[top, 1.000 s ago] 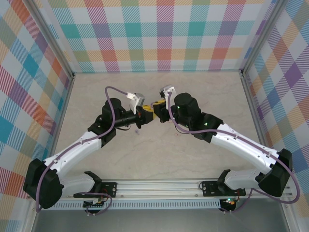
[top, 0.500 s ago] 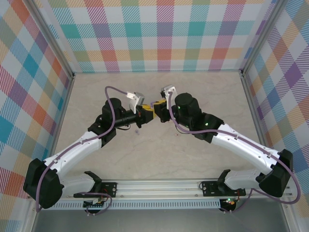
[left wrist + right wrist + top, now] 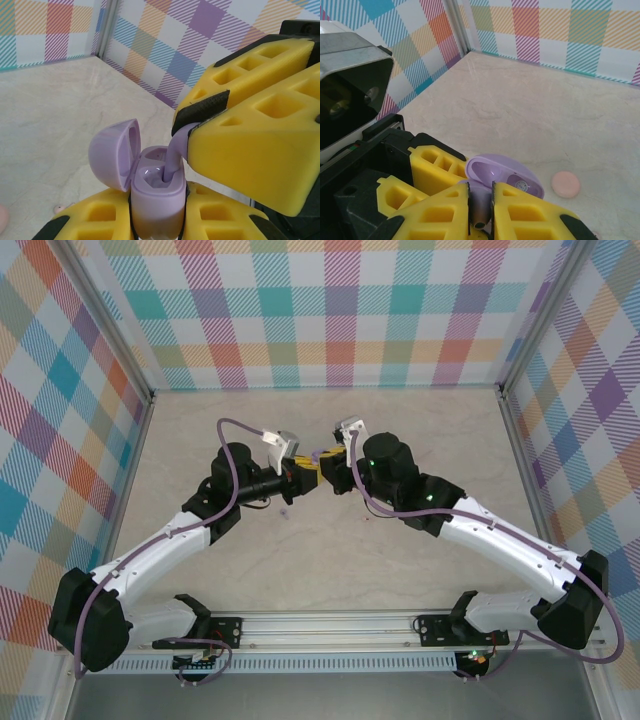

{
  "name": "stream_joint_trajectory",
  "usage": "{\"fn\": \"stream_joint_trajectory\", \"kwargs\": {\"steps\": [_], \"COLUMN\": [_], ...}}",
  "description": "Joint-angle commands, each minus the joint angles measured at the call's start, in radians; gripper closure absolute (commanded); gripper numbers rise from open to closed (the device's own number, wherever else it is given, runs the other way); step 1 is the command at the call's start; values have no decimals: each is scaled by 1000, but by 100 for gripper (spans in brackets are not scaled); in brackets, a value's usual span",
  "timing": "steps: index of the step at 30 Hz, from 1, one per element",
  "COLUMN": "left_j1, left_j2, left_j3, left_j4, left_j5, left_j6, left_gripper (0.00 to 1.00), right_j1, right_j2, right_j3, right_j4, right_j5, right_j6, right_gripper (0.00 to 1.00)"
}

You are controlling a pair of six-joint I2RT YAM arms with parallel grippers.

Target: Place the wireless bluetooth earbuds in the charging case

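Left jaws: closed on the lower body of the charging case (image 3: 155, 202) – one yellow finger on each side, case upright between them.
Right jaws: closed on the purple earbud (image 3: 173, 152), pinching its upper part; they meet the left jaws tip to tip, coming in from above and to one side of the case.
Earbud look: glossy lilac plastic, thin curved stem, same colour as the case.
Earbud place: hangs out below the right jaws, with its lower end down inside the case's open well, directly above the left jaws.
Case look: small lilac shell with rounded corners, shiny moulded well on top.
Lid (image 3: 112, 152): hinged open, tilted back on the side away from the right jaws, hollow inner face showing.
Other piece: pink round disc (image 3: 566, 184) flat on the worktop (image 3: 520, 100) – beyond the right jaws, well apart from the case.
Arms: left arm (image 3: 170, 540) and right arm (image 3: 480, 530) both angle inward to mid-worktop.
Surround: pastel plaid walls (image 3: 200, 40).
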Motion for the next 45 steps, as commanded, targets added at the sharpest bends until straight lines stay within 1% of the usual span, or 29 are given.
{"fn": "stream_joint_trajectory", "kwargs": {"steps": [1,8,15,27,35,39,45], "left_j1": [-11,-11,-11,-11,-11,-11,-11], "left_j2": [-17,3,0,-4,-17,-9,0], "left_j3": [26,37,40,42,34,33,31], "left_j4": [-1,-22,-32,-20,-1,14,38], "left_j5": [9,53,55,18,-19,9,54], "left_j6": [24,33,37,16,11,8,-1], "left_gripper": [87,87,87,87,86,86,86], "right_j1": [4,4,3,3,3,3,4], "right_j2": [-6,-19,-16,-8,-12,-7,0], "right_j3": [21,22,32,23,15,29,38], "right_j4": [-13,15,16,0,-18,-31,-40], "right_j5": [-17,1,20,4,-42,-66,-60], "right_j6": [11,12,11,7,8,6,12], "right_gripper": [86,88,89,88,86,84,81]}}
